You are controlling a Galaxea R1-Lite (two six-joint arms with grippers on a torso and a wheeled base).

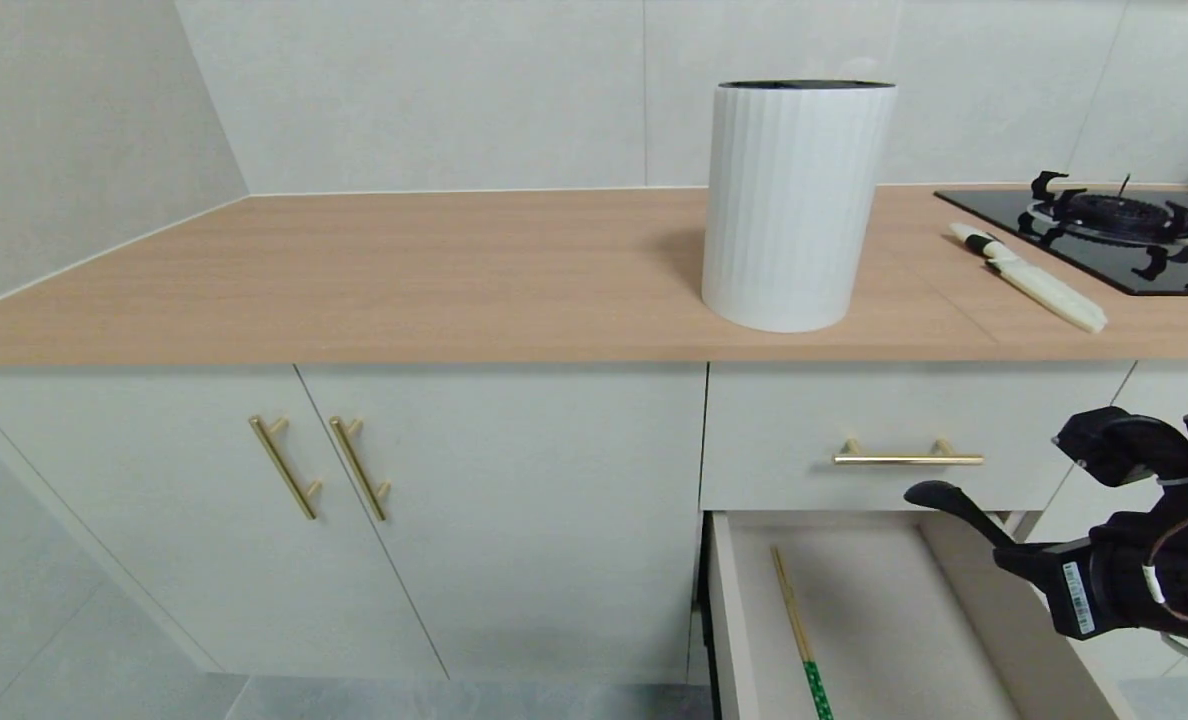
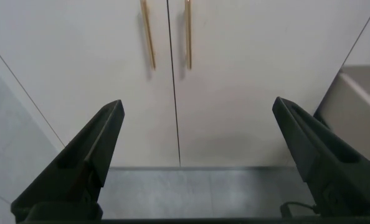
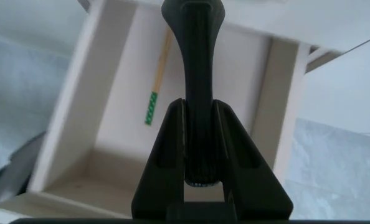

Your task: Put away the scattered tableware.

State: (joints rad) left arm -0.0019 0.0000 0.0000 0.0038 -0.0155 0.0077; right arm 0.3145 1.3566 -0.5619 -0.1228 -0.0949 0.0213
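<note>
A pair of wooden chopsticks with green ends lies inside the open drawer under the counter, at the lower right of the head view. My right gripper hangs shut over the drawer's right half with a black spoon held between its fingers. In the right wrist view the shut gripper points at the drawer, with the chopsticks off to one side. A white knife lies on the wooden counter beside the stove. My left gripper is open and empty, low in front of the cabinet doors.
A tall white ribbed container stands on the counter, left of the black gas stove. A shut drawer with a gold handle sits above the open one. Two cabinet doors with gold handles are at the left.
</note>
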